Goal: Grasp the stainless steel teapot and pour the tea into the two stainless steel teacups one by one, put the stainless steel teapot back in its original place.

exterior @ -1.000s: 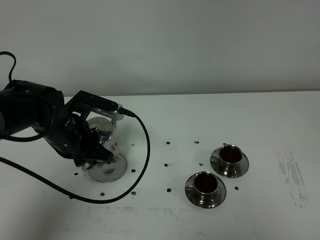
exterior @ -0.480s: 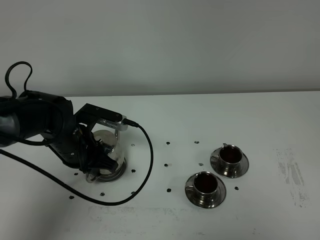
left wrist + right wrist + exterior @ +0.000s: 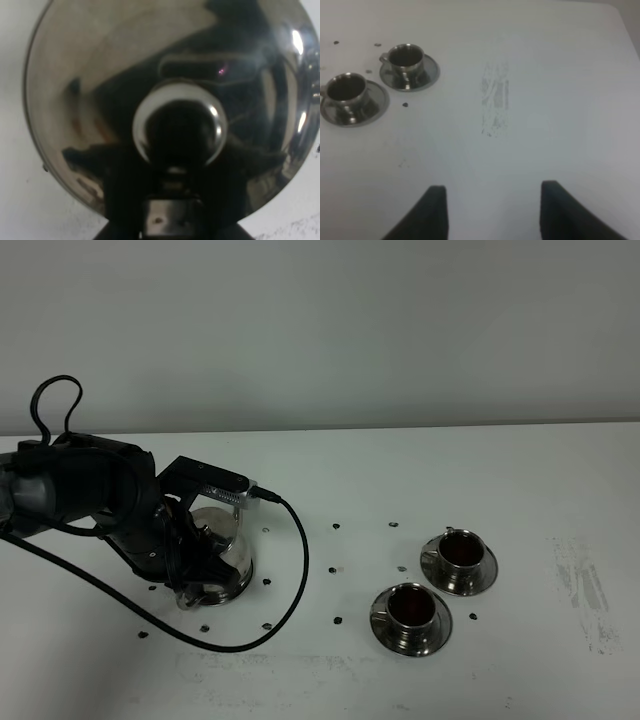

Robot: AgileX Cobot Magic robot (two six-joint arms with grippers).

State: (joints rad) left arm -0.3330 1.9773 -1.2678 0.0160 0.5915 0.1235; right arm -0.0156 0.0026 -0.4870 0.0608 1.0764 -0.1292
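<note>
The stainless steel teapot (image 3: 228,552) stands upright at the left of the table, over the trivet, which it almost wholly hides. My left gripper (image 3: 195,575) is down at its near-left side, shut on the loop handle. The left wrist view looks straight down on the teapot's domed lid (image 3: 100,100) and knob (image 3: 176,127); my fingers are hidden there. Two stainless steel teacups sit on saucers at the right, one farther back (image 3: 462,551) and one nearer (image 3: 410,607). Both hold dark tea. My right gripper (image 3: 492,212) is open and empty over bare table, out of the exterior view.
A black cable (image 3: 300,570) loops over the table right of the teapot. Small dark specks (image 3: 336,526) dot the table between teapot and cups. A grey scuff (image 3: 582,585) marks the right side. Both cups also show in the right wrist view (image 3: 406,56), (image 3: 345,87).
My left arm has lowered the teapot down onto the trivet, which showed beneath it one second ago. The cups have not moved.
</note>
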